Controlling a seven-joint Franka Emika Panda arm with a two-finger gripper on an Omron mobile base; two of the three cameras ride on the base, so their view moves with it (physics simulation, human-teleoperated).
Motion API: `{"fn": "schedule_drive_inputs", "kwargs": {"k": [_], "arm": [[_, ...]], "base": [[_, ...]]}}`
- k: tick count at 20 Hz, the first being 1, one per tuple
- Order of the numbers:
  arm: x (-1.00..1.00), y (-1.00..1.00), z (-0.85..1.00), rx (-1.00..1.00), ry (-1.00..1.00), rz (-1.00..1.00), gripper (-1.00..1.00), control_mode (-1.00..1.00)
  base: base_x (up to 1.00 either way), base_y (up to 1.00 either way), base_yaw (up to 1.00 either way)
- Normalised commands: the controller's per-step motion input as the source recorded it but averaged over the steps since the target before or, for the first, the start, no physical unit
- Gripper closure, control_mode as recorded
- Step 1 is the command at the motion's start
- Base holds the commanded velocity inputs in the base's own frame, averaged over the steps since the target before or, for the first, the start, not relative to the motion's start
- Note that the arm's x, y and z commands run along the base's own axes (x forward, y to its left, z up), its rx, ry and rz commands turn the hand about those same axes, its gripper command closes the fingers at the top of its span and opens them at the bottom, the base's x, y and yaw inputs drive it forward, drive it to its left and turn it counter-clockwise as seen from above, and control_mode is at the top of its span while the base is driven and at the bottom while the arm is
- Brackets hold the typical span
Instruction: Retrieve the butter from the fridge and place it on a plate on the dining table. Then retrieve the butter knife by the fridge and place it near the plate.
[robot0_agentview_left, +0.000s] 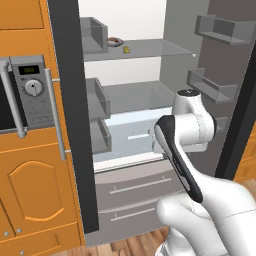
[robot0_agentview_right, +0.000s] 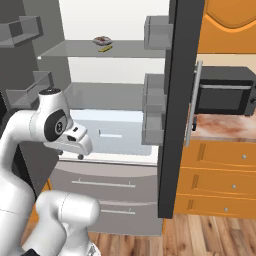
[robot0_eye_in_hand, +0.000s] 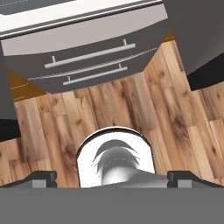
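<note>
— Where's the butter (robot0_agentview_left: 127, 49)?

— On the top glass shelf (robot0_agentview_left: 150, 49) of the fridge (robot0_agentview_left: 145, 190), whose doors stand open. It's a small pale-yellow stick, lying just right of a small reddish-brown food item (robot0_agentview_left: 115, 41) in the left base view. From the right base view, the stick sits just in front of that item.

— And to the sides?

— A grey microwave (robot0_agentview_left: 27, 92) with a dial in orange cabinets on the left, a black microwave (robot0_agentview_right: 222, 91) on a marbled counter on the right.

— Your claw?

— My gripper (robot0_eye_in_hand: 112, 179) points down at the wood floor (robot0_eye_in_hand: 131, 113) before the two bottom drawers (robot0_eye_in_hand: 85, 59). Its fingertips (robot0_eye_in_hand: 43, 178) are spread wide apart, pinching nothing and touching nothing.
</note>
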Motion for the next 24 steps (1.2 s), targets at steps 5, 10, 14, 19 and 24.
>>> {"fn": "schedule_drive_inputs", "kwargs": {"k": [5,10,14,19,24], "arm": [[0.03,0.00,-0.02,0.00,-0.07,0.00,-1.00,1.00],[0.00,0.00,0.00,0.00,0.00,0.00,-1.00,1.00],[0.00,0.00,0.00,0.00,0.00,0.00,-1.00,1.00],[0.00,0.00,0.00,0.00,0.00,0.00,-1.00,1.00],[0.00,0.00,0.00,0.00,0.00,0.00,-1.00,1.00]], "base": [[0.02,-0.01,0.00],[0.31,-0.18,0.12],[0.26,-0.61,0.23],[0.02,-0.38,0.08],[0.07,0.04,-0.01]]}}
